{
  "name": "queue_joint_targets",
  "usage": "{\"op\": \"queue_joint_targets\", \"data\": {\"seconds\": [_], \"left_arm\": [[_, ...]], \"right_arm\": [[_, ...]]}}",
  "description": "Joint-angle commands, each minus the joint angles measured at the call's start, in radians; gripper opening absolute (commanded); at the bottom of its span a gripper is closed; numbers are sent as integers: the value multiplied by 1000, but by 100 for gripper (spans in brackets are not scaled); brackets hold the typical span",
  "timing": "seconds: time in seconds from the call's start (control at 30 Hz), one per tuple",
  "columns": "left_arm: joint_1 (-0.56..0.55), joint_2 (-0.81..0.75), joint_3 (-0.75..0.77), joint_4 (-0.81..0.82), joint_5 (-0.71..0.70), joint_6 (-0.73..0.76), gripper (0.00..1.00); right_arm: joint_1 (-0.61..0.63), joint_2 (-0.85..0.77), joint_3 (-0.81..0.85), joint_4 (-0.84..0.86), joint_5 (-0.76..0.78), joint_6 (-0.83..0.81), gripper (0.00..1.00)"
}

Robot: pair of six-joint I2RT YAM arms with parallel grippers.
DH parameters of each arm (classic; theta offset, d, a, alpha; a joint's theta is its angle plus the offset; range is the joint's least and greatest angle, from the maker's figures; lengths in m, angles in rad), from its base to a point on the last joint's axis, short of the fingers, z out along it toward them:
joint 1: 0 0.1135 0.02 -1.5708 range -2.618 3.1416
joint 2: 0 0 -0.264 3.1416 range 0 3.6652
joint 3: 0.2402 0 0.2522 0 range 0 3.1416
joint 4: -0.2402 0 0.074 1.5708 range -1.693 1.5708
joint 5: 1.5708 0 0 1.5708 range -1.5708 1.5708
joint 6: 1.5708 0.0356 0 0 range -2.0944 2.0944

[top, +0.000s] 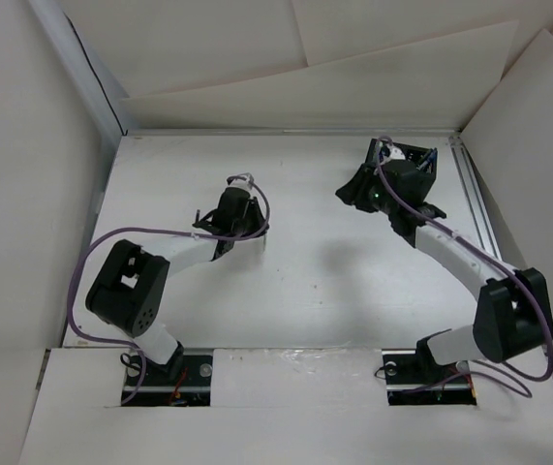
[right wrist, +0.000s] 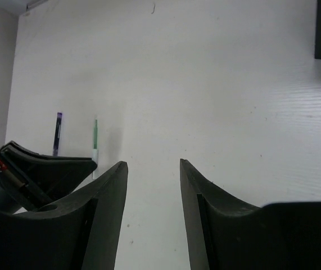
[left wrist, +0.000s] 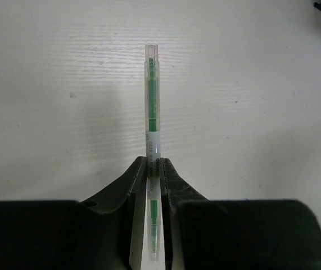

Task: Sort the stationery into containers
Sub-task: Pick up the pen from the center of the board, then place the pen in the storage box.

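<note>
Left wrist view is showing the left claw (left wrist: 153, 166) pinching a clear-barrelled green pen (left wrist: 152, 101) low on its body. The two fingers (left wrist: 174, 188) are pressing against it from either side, while most of the pen is sticking straight up the middle of the frame over the pale bench (left wrist: 250, 112). From the top external camera that claw (top: 238, 201) is sitting left of centre, with the pen's white end poking out towards the bottom of the frame. The right claw (right wrist: 152, 166) is standing spread, its jaws well apart, with bench surface showing between them in the right wrist view. At the lower left of that frame the other claw is appearing side-on, the green pen rising from it. The black organiser box (top: 417, 155) is lying at the upper right of the overhead frame, close to the back edge of the bench, and the right arm's wrist is reaching in just beside it and partly covering it. Its compartments are too dark to tell what they are holding.
</note>
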Motion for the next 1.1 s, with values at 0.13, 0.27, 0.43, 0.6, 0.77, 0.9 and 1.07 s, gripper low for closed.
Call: {"op": "queue_joint_targets", "data": {"seconds": [0.13, 0.27, 0.43, 0.6, 0.77, 0.9, 1.07], "left_arm": [[-4, -10, -65, 214, 193, -5, 7], [-4, -19, -113, 356, 324, -24, 7], [-4, -41, -133, 444, 410, -33, 7], [-4, -71, -156, 496, 454, -44, 7], [-4, -71, -174, 544, 499, -56, 7], [-4, -61, -174, 568, 534, -65, 7], [-4, -61, -174, 587, 554, -65, 7]], "right_arm": [[61, 91, 92, 74, -73, -7, 52], [110, 135, 92, 132, -169, 44, 59], [164, 220, 118, 177, -200, 70, 64], [191, 277, 129, 197, -191, 98, 63], [211, 304, 140, 206, -182, 110, 60], [211, 315, 149, 206, -173, 110, 53], [211, 333, 149, 231, -173, 119, 37]]}}
